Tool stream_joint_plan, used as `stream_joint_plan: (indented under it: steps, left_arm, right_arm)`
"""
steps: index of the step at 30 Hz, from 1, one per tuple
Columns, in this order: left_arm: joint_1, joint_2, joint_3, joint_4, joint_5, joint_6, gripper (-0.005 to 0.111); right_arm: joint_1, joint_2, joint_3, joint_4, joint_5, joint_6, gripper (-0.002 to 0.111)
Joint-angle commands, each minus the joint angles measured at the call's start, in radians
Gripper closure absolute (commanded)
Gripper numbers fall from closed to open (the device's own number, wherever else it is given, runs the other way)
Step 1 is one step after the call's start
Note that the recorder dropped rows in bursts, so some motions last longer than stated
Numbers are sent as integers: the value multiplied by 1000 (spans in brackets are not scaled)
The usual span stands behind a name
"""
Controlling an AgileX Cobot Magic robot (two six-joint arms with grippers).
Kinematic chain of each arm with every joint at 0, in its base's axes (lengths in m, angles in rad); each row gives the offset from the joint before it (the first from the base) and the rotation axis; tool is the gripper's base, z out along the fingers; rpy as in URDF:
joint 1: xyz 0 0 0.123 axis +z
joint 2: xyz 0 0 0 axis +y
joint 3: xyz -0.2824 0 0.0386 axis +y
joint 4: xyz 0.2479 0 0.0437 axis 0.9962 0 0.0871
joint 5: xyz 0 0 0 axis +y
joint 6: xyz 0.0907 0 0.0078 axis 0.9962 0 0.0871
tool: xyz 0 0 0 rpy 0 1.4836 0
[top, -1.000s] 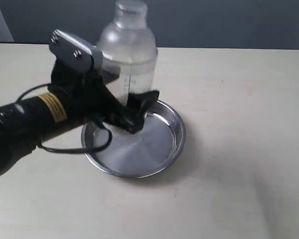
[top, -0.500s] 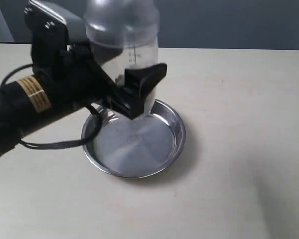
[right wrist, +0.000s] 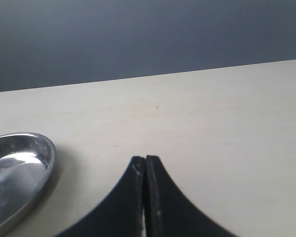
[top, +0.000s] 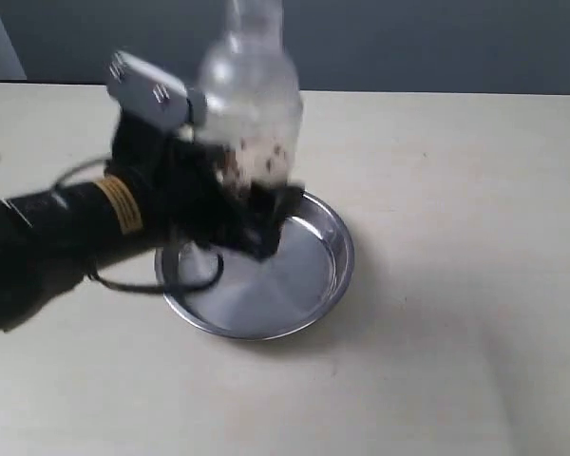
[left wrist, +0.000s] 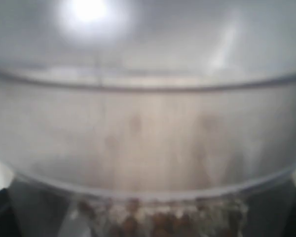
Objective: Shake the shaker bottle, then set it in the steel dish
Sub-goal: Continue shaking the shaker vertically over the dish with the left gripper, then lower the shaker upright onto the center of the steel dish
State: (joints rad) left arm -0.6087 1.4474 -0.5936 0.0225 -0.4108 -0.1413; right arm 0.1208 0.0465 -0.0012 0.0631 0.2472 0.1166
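The clear shaker bottle (top: 252, 104) is held upright in the air above the back left part of the steel dish (top: 309, 275), blurred by motion, brown specks lifted inside it. My left gripper (top: 252, 204) is shut on the bottle's lower body. In the left wrist view the shaker bottle (left wrist: 148, 128) fills the frame, its frosted shoulder above and brown specks at the edge. My right gripper (right wrist: 145, 160) is shut with nothing in it, over bare table, and the steel dish (right wrist: 19, 168) lies off to one side of it.
The beige table (top: 456, 285) carries only the dish. A dark grey wall (top: 408, 43) runs behind the table's far edge. A black cable (top: 147, 285) loops from the left arm down beside the dish's left rim.
The left gripper with the bottle rose half a second ago and has now dropped again. The specks inside have jumped up. The dish has stayed put.
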Motion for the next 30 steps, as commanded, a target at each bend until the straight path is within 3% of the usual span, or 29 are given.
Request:
stream_joint_plan:
  steps: [1,4,7,9,12,14,17,19,22,25,28,30]
  left_arm:
    - [-1,-133,-42,49,-82,-12,106]
    - [-1,-192,-53,38,-53,-12,106]
    - [6,-84,33,32,14,12,106]
    - [18,-54,43,5,-44,5,106]
    - [16,-165,-23,73,-112,-37,106]
    - [16,-189,-46,70,-70,-55,106]
    - [16,-108,15,61,47,-57,106]
    - [16,-67,38,61,28,-60,106]
    - [16,-153,-11,114,-61,-50,106]
    - [16,-218,-78,79,-20,-33,106]
    - [16,-132,4,73,65,-59,106]
    - [18,-77,35,69,-23,-62,106]
  right_arm:
    - [-1,5,1,-1,-13,0,109]
    - [-1,5,1,-1,-11,0,109]
    - [-1,5,1,-1,-11,0,109]
    - [-1,5,1,-1,-11,0,109]
    - [-1,5,1,-1,-11,0,109]
    - [-1,5,1,-1,-11,0,109]
    - [-1,5,1,-4,-11,0,109]
    - [-1,5,1,-4,-11,0,109]
    - [-1,5,1,-4,-11,0,109]
    - [-1,5,1,-4,-13,0,109]
    - [-1,5,1,-4,-13,0,109]
    - [-1,5,1,-4,-13,0,109]
